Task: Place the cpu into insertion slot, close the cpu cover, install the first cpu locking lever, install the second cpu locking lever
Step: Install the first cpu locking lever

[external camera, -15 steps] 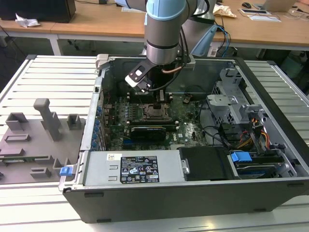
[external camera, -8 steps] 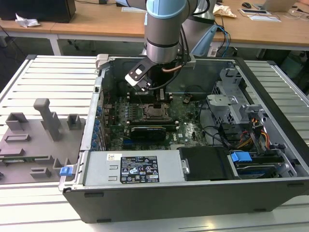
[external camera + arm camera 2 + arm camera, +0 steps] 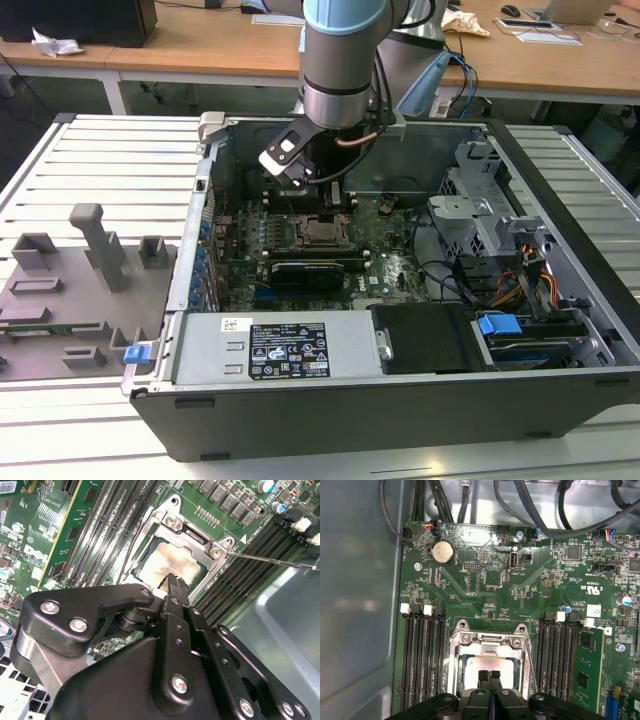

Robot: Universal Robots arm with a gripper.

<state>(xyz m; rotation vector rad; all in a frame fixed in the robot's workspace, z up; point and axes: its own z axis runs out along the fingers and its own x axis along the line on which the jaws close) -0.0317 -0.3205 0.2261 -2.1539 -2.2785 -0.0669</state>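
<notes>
closed tool above flat-lying cpu

The cpu lies under the cpu cover.

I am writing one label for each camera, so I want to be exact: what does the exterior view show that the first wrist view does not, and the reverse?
Exterior view: the whole open computer case, the arm reaching into it, and a grey parts tray at that view's left.
First wrist view: a round coin battery, and the tool with its tips shut together over the cpu.
Shared: the cpu cover lying flat around the chip, with memory slots on both sides.
</notes>
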